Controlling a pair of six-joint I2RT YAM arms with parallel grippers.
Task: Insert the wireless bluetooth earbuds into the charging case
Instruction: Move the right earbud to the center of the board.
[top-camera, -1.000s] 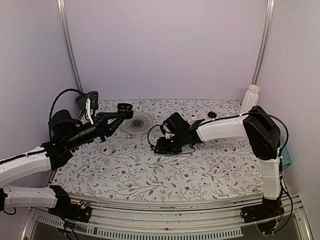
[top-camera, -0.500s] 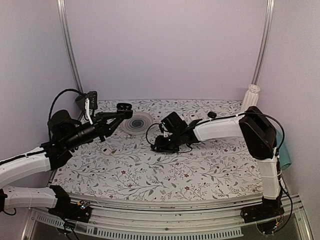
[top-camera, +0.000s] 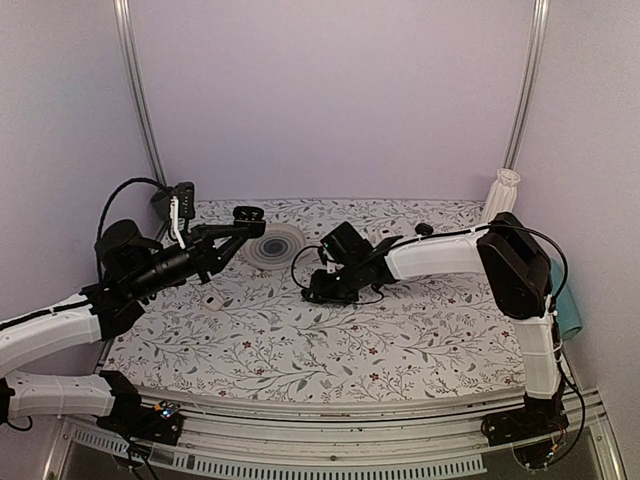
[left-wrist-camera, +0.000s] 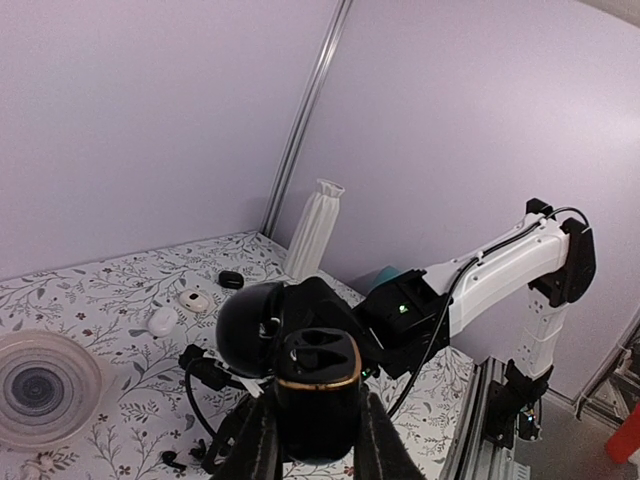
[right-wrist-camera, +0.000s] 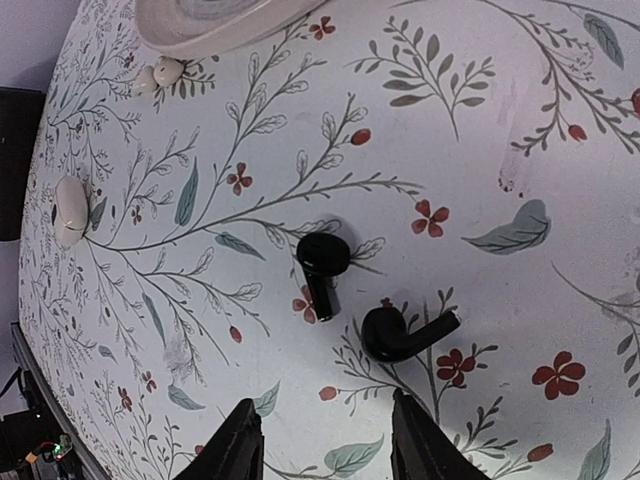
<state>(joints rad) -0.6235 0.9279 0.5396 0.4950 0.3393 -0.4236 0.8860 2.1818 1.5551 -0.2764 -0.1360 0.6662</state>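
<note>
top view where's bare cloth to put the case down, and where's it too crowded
Bare: the near half of the table, from its near edge up to the right gripper. Crowded: the far middle, with the white disc and the earbuds under that gripper; a small white oval lies at left.

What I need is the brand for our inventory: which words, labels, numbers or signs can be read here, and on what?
No text can be read in any view.
charging case: plain black with a gold band, no mark legible.
earbuds: plain black, no print visible.
</note>
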